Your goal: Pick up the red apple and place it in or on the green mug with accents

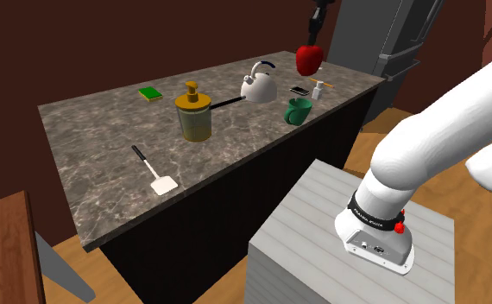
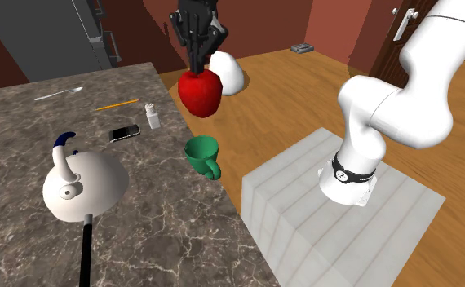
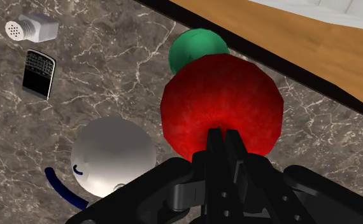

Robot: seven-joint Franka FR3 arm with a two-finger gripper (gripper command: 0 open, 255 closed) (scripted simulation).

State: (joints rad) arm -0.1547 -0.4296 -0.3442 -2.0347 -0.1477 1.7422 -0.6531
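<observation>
The red apple (image 1: 310, 59) is gripped at its upper part by the end effector (image 1: 315, 27), whose 2 black fingers are closed narrowly on it. It is held in the air, well clear of the table (image 1: 106, 164). The height is judged to be kept so that the apple can be carried over the rim of the green mug (image 1: 298, 111) without knocking it.

The mug is seen upright near the table's edge, its opening upward and its handle turned towards the stand (image 1: 322, 233). In the wrist view part of the mug shows beyond the apple, so the apple is judged to be nearly above the mug but not yet centred on it. A small shift and then a descent would be needed before release. The apple looks about as wide as the mug's mouth, so it may be left resting on the rim rather than inside.

On the table can be counted:
- 1 mug
- 1 white kettle (image 1: 259, 86)
- 1 black phone (image 1: 299, 90)
- 1 small white shaker (image 1: 318, 89)
- 1 amber container (image 1: 194, 117)
- 1 flat green item (image 1: 150, 93)
- 1 white spatula (image 1: 156, 175)
- 1 pencil (image 2: 117, 104)
- 1 spoon (image 2: 58, 94)

Only 1 apple is seen. The kettle, phone and shaker stand near the mug but apart from it.
</observation>
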